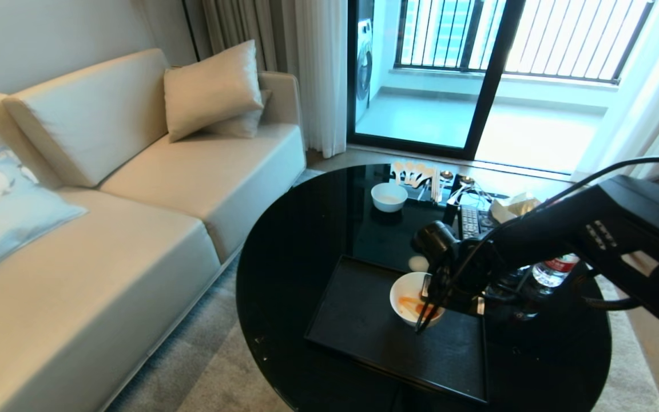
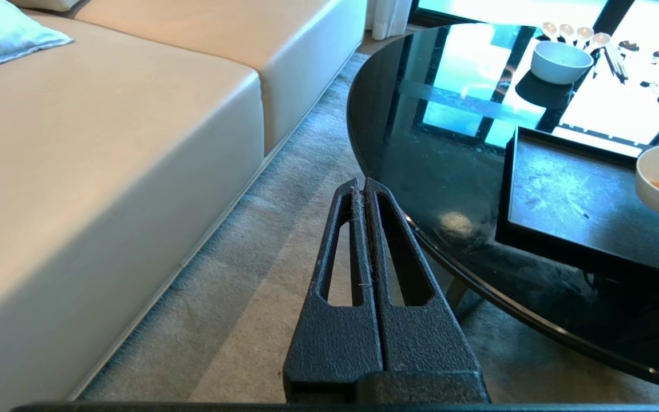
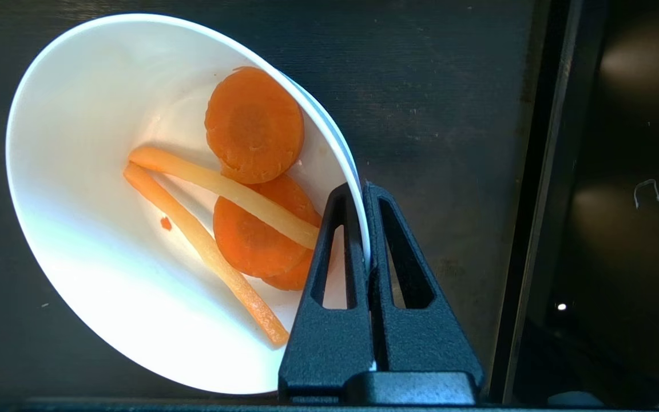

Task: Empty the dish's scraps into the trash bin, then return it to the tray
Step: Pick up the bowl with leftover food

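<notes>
R end effector [image 3: 364, 191] clamped on dish [image 3: 100, 229] rim, scraps [image 3: 249, 189] inside – over tray [image 1: 364, 320], L end effector [image 2: 362, 186] closed

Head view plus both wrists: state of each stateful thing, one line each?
Right gripper: shut on the rim of the white round bowl.
White round bowl: above the matte black tray, tilted, unemptied.
Orange carrot scraps: inside the bowl.
Left gripper: shut, empty, parked beside the round black glass table.
Second white bowl: upright, on the table.
</notes>
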